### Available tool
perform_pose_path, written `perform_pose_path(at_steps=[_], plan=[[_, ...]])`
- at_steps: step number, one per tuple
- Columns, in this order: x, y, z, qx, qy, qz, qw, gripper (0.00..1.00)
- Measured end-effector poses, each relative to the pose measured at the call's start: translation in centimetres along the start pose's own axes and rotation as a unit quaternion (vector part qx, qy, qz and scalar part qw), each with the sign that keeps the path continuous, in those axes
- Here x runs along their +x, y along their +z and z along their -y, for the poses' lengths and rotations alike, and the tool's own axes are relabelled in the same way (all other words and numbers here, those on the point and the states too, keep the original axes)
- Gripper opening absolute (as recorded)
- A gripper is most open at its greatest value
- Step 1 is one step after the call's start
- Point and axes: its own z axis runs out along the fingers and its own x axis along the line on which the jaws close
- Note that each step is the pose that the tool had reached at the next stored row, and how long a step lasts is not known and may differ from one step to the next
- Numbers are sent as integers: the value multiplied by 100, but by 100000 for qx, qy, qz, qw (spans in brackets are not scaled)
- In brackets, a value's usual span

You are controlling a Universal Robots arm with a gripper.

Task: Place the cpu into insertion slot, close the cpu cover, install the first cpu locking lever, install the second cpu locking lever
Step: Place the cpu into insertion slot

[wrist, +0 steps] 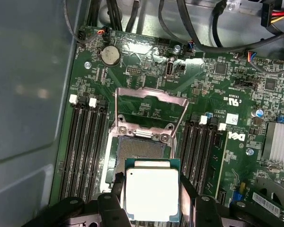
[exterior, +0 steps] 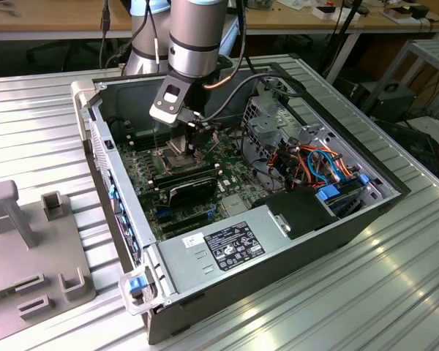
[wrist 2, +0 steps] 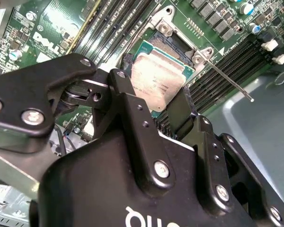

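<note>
The gripper (wrist: 151, 201) is clamped on the cpu (wrist: 152, 189), holding it just above the insertion slot (wrist: 141, 147), not seated yet. The cpu cover (wrist: 149, 91) is flipped open.

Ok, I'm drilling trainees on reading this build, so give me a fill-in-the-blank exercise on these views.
1. The gripper is shut on the ___.
2. The cpu cover lies ___, swung back from the insertion slot.
3. Long black memory slots run along ___ sides of the insertion slot.
Missing words: cpu; open; both.
</note>
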Motion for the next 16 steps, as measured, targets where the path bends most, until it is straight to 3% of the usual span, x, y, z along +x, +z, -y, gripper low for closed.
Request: perform_pose_path(at_steps=[6, 12, 16], plan=[[18, 32, -17, 60, 3389, 96, 99943, 55], [72, 83, -26, 60, 3853, -184, 99926, 55], [82, 119, -30, 77, 5427, -163, 99852, 55]])
